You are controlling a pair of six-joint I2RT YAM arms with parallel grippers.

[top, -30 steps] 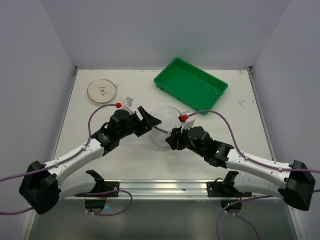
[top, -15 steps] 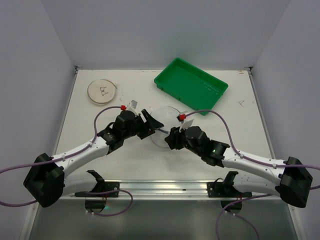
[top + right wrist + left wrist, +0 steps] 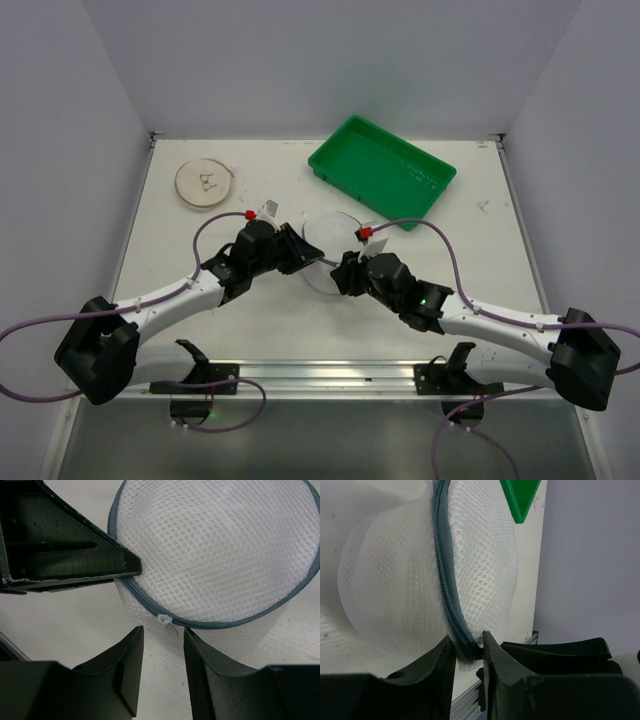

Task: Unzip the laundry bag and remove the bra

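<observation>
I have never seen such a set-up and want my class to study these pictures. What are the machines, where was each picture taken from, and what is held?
Two robot arms are bolted at the table's near edge, each ending in a two-finger gripper. The wide picture comes from a fixed camera above and behind them; the two close-ups come from cameras on the wrists. On the table lie a round mesh laundry bag, a green tray and a beige disc. The left gripper pinches the bag's grey zipper rim. The right gripper is open, just short of the white zipper pull. The bag looks zipped shut; its contents cannot be made out.
</observation>
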